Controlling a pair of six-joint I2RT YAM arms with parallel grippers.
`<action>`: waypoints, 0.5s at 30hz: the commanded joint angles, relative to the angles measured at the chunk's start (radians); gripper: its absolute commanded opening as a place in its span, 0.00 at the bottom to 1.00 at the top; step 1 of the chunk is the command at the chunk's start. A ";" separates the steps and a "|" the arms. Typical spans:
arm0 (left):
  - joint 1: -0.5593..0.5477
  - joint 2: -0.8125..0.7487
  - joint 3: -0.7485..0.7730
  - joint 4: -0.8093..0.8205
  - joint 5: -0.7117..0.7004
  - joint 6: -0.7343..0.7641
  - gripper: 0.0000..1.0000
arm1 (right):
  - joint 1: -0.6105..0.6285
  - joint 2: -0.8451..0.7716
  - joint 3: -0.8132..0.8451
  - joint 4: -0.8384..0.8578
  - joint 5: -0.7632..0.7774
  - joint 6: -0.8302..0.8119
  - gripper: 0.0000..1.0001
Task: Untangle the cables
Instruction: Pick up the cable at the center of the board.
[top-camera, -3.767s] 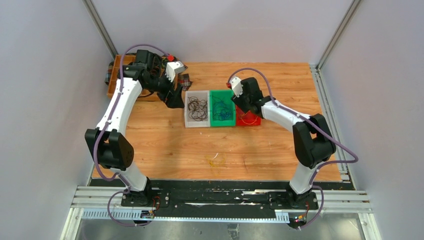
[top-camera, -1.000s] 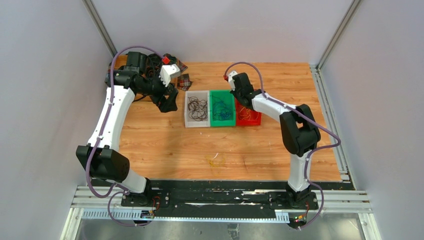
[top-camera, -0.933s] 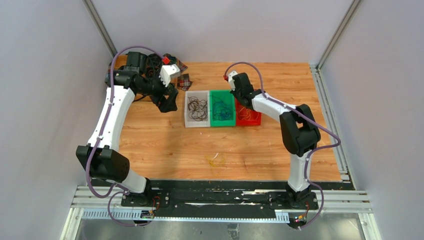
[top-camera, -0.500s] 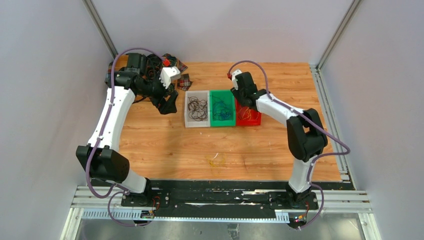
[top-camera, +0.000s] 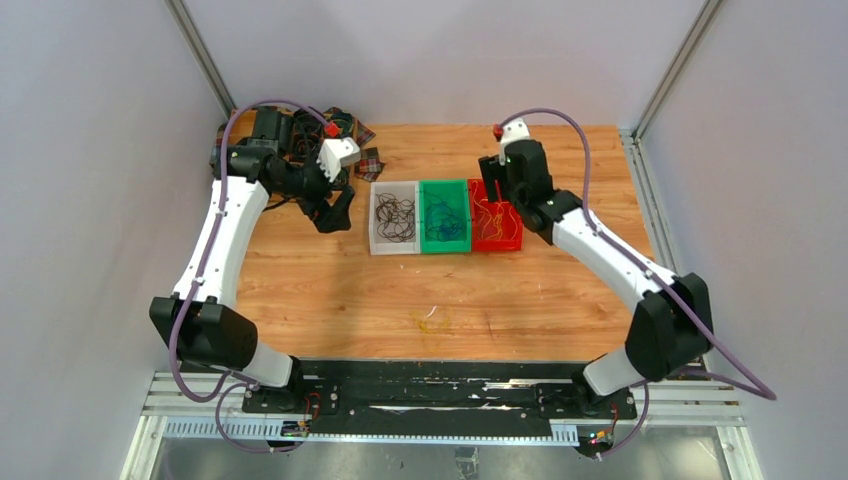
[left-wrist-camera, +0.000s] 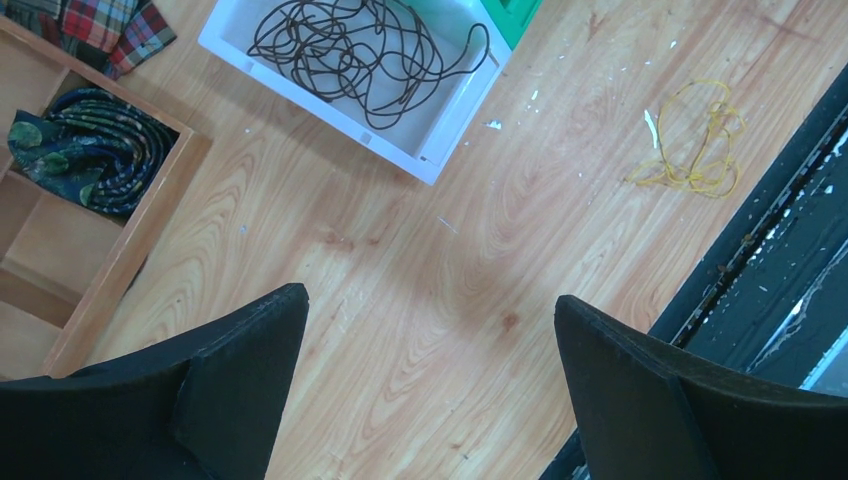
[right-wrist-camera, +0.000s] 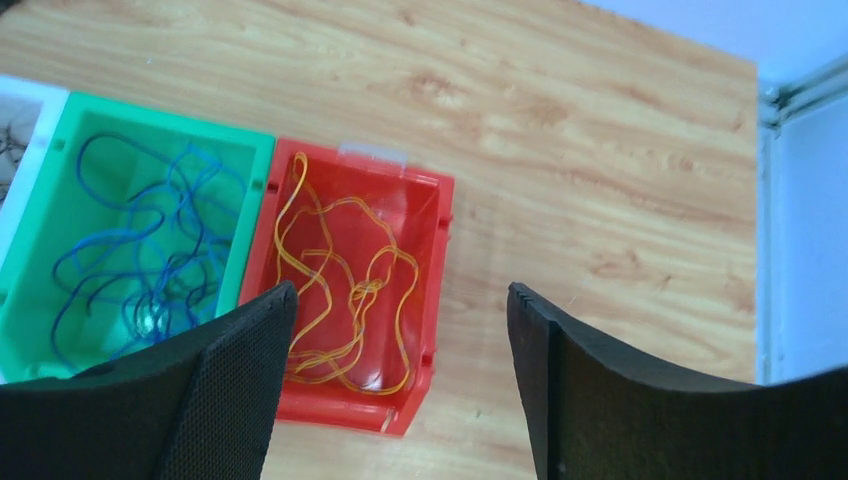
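Three bins stand side by side mid-table. The white bin (top-camera: 394, 250) holds dark brown cables (left-wrist-camera: 345, 45), the green bin (top-camera: 445, 247) blue cables (right-wrist-camera: 140, 250), the red bin (right-wrist-camera: 438, 250) yellow-orange cables (right-wrist-camera: 340, 290). A small yellow cable tangle (top-camera: 432, 320) lies loose on the wood near the front, also in the left wrist view (left-wrist-camera: 695, 150). My right gripper (right-wrist-camera: 400, 290) hangs open and empty above the red bin's right edge (top-camera: 503, 180). My left gripper (left-wrist-camera: 425, 300) is open and empty over bare wood left of the white bin (top-camera: 335, 212).
A wooden tray (left-wrist-camera: 150, 220) with a dark rolled fabric (left-wrist-camera: 90, 150) sits at the back left, plaid cloth (top-camera: 370, 160) beside it. The black base rail (left-wrist-camera: 790, 250) runs along the table's near edge. Grey walls close in both sides.
My right gripper opened and rose back from low in the red bin, and its arm swung out to the right. The yellow-orange cables lie in the bin. The left arm barely moved.
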 joint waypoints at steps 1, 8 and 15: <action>0.008 -0.034 -0.013 -0.008 -0.023 0.019 0.98 | -0.002 -0.134 -0.185 0.131 -0.131 0.182 0.77; 0.008 -0.020 -0.071 -0.007 -0.036 0.053 0.98 | 0.309 -0.259 -0.417 0.192 -0.250 0.177 0.74; 0.008 -0.006 -0.073 -0.007 -0.030 0.042 0.98 | 0.624 -0.094 -0.444 0.201 -0.241 0.149 0.67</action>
